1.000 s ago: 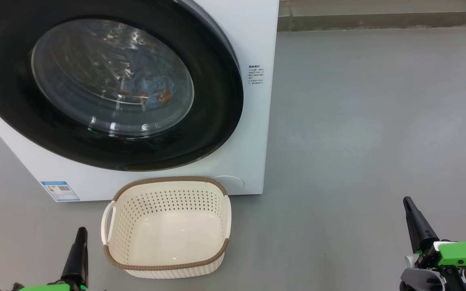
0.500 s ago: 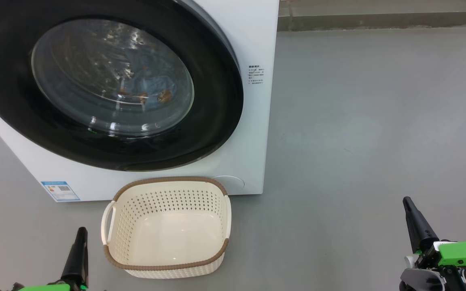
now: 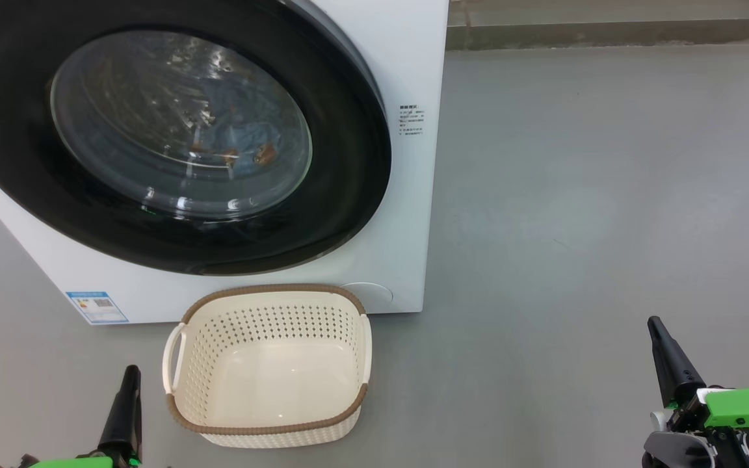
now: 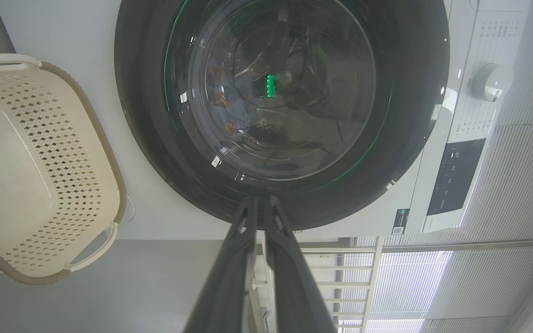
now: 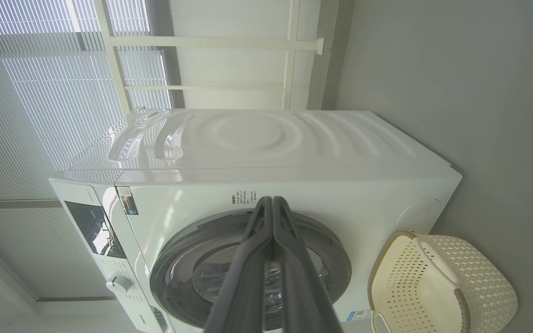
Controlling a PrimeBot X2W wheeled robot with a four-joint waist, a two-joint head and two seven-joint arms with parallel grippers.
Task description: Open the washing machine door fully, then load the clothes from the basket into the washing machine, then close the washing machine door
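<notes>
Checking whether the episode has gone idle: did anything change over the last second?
Nothing visibly changed. The washing machine door stays shut with the clothes behind its glass. The basket sits empty in front of it. The left gripper and right gripper stay shut and empty, low at either side.

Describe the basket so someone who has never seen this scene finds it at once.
Start at the white washing machine with its round black-rimmed door. On the grey floor in front of it, below the door, stands the basket, small, cream and empty. Its holed sides, brown woven-look rim and side handles set it apart from the smooth white machine behind.
</notes>
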